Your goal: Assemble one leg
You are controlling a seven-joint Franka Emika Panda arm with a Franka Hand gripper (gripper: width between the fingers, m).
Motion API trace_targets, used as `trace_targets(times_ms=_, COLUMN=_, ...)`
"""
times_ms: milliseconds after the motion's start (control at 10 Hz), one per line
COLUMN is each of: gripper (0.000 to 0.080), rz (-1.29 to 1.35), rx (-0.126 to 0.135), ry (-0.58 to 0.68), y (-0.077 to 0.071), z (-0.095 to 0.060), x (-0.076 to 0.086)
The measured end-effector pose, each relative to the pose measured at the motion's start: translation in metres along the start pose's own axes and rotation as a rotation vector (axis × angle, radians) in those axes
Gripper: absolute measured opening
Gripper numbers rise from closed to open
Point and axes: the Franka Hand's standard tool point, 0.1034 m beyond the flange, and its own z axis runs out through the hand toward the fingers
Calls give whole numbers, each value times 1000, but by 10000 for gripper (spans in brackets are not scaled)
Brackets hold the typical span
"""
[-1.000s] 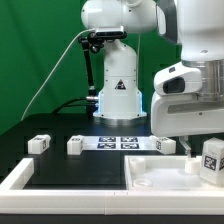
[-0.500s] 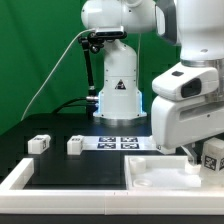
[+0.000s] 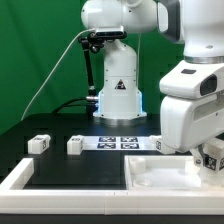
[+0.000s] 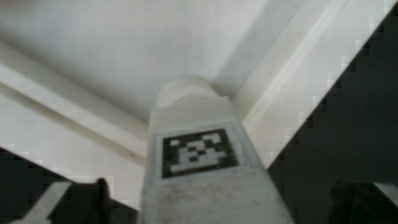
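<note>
A white leg (image 3: 213,157) with a black-and-white marker on its face stands at the exterior view's right, in the corner of the large white panel (image 3: 160,176). My gripper (image 3: 204,156) has come down over it. In the wrist view the leg (image 4: 210,140) fills the middle, with the marker facing the camera. My gripper (image 4: 217,206) straddles it: one dark finger (image 4: 75,204) on one side, the other (image 4: 363,200) on the far side. Dark gaps show between fingers and leg, so the jaws stand open. The panel's rim (image 4: 285,70) lies behind the leg.
Two more legs (image 3: 38,144) (image 3: 75,146) lie on the black table at the exterior view's left, and another (image 3: 164,145) sits next to my arm. The marker board (image 3: 118,142) lies in front of the robot base (image 3: 118,95). A white border (image 3: 20,178) edges the table.
My gripper has turned, and now covers most of the leg. The leg itself has not moved.
</note>
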Motion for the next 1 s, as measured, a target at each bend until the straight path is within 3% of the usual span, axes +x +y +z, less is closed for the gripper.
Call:
trace_targets(times_ms=100, gripper=387, rz=0, rx=0, ry=0, y=0, z=0, x=0)
trace_targets(times_ms=200, gripper=387, rz=16, rx=-1, ry=1, y=1, z=0, x=0)
trace_targets(times_ms=300, gripper=297, rz=40, rx=-1, ry=1, y=2, z=0, x=-1)
trace_targets(times_ms=1000, gripper=297, rz=696, rx=-2, ry=61, y=5, z=1, x=-3)
